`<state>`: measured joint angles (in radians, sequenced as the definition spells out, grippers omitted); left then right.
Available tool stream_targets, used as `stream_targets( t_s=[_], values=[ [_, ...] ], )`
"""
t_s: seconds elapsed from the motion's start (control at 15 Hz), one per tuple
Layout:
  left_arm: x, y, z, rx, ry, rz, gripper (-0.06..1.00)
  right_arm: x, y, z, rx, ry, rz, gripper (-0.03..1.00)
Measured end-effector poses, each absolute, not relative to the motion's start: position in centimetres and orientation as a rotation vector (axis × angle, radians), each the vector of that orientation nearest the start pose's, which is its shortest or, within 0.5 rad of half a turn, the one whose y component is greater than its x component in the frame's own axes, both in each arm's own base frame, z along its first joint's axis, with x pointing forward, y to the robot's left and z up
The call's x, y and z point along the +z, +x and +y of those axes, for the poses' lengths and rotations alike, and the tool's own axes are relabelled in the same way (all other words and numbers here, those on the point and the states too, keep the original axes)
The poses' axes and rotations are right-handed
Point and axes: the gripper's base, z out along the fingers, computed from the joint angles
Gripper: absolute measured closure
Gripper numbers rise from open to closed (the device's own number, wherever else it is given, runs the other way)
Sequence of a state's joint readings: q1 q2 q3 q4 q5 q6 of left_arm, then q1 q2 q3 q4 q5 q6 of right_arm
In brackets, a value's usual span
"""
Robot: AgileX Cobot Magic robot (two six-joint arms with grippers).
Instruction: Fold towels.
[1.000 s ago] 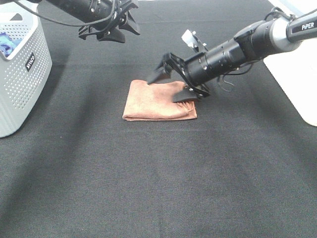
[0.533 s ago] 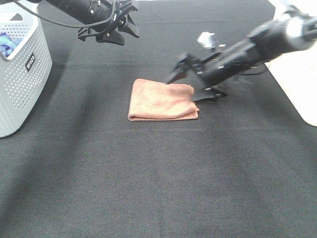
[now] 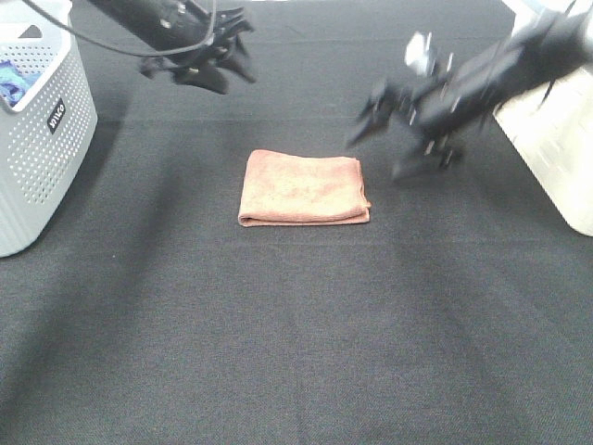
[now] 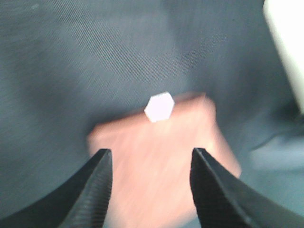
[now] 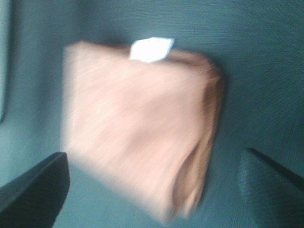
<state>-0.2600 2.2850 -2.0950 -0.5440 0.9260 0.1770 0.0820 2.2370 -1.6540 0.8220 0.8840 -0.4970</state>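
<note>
Exterior high view, left to right. At the far edge, basket (image 3: 42, 139), well away from both sets of jaws and no part of the fold. Next, left gripper (image 3: 211, 67), hanging high over the black mat (image 3: 296, 352), beyond the towel (image 3: 303, 188) and apart from it; jaws part open, nothing between them. In the left wrist view, framed ahead of and below those jaws: the towel, untouched. Likely parked there to leave the cloth free and in sight. Mid-mat, lying flat between the two sets of jaws and touching neither: the towel again. Then right gripper (image 3: 408, 130), blurred, up off the mat just beside the towel's right end but clear of it; jaws wide apart, gripping nothing. Probably held off so as not to drag the fold. Past the right jaws, at the mat's edge, a white block (image 3: 556, 139).

As for the towel: terracotta, folded down to a compact rectangle of several layers. Rounded fold along the near side; stacked edges at the end nearest the right jaws, slightly uneven there. Surface soft, faintly mottled, no loose corner seen. Fold judged done or nearly so.
</note>
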Motion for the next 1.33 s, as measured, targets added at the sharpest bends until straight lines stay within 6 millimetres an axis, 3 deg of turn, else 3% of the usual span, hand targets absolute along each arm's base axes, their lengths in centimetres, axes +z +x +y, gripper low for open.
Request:
stream_targets(
  t_s=[0.07, 0.13, 0.2, 0.27, 0.4, 0.53, 0.67, 0.8, 0.93, 1.0, 1.13, 1.2, 1.33],
  values=[
    [25.2, 47.9, -16.4, -0.656, 0.351, 2.551, 0.45, 17.1, 45.2, 8.8, 0.855, -0.156, 2.699, 0.07],
    [25.2, 47.9, -16.4, -0.656, 0.351, 2.551, 0.45, 17.1, 45.2, 8.8, 0.855, -0.156, 2.699, 0.07],
    [27.7, 46.4, -15.5, -0.556, 0.383, 2.602, 0.45, 20.8, 43.9, 8.2, 0.757, -0.199, 2.729, 0.07],
    [27.7, 46.4, -15.5, -0.556, 0.383, 2.602, 0.45, 20.8, 43.9, 8.2, 0.757, -0.199, 2.729, 0.07],
    [30.5, 44.5, -14.1, -0.424, 0.356, 2.669, 0.45, 23.5, 42.6, 7.5, 0.647, -0.22, 2.757, 0.07],
    [33.6, 42.9, -13.3, -0.315, 0.332, 2.632, 0.45, 27.3, 40.4, 7.4, 0.512, -0.297, 2.768, 0.07],
    [36.1, 40.5, -13.8, -0.254, 0.346, 2.594, 0.45, 29.3, 38.2, 7.5, 0.467, -0.297, 2.762, 0.07],
    [37.6, 36.8, -14.1, -0.183, 0.367, 2.589, 0.45, 30.5, 35.4, 7.1, 0.428, -0.285, 2.768, 0.07],
    [37.8, 31.5, -14.3, -0.158, 0.362, 2.629, 0.45, 31.3, 31.2, 6.4, 0.408, -0.28, 2.773, 0.07],
    [37.8, 31.5, -14.3, -0.158, 0.362, 2.629, 0.45, 31.3, 31.2, 6.4, 0.408, -0.28, 2.773, 0.07],
    [38.0, 26.8, -14.1, -0.17, 0.38, 2.644, 0.45, 31.6, 27.3, 5.8, 0.376, -0.286, 2.771, 0.07],
    [37.8, 23.4, -13.6, -0.183, 0.392, 2.648, 0.45, 31.7, 24.1, 5.2, 0.346, -0.277, 2.765, 0.07],
    [37.2, 19.1, -12.1, -0.202, 0.401, 2.649, 0.45, 31.4, 20.4, 4.5, 0.319, -0.282, 2.745, 0.07]
  ],
)
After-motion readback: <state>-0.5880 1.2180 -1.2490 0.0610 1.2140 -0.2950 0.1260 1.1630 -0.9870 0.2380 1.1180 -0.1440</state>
